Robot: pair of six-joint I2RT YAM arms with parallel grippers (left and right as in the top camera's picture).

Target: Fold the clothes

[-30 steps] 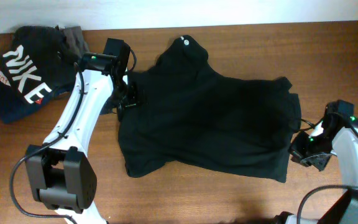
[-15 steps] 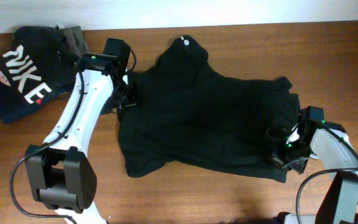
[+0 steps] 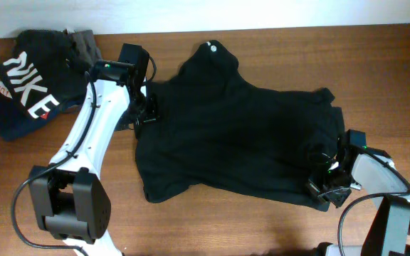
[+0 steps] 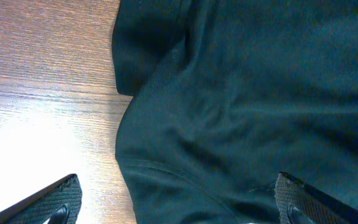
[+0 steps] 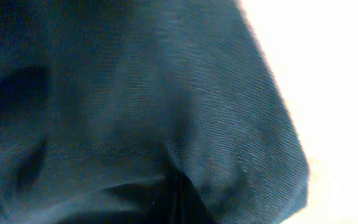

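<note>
Spread wide, the left tool (image 3: 146, 112) straddles the black T-shirt (image 3: 240, 135) at its 9 o'clock sleeve edge, seemingly to grab it. The right tool (image 3: 324, 181), pressed together, rests at the 4 o'clock hem corner.

— Overhead is bright, even and sharp, though the black shirt (image 3: 233, 135) shows hardly any folds.
— Left wrist view: white glare on the table (image 4: 36, 143), lower left. Right wrist view is blurred, too close, its right edge blown out white.
</note>
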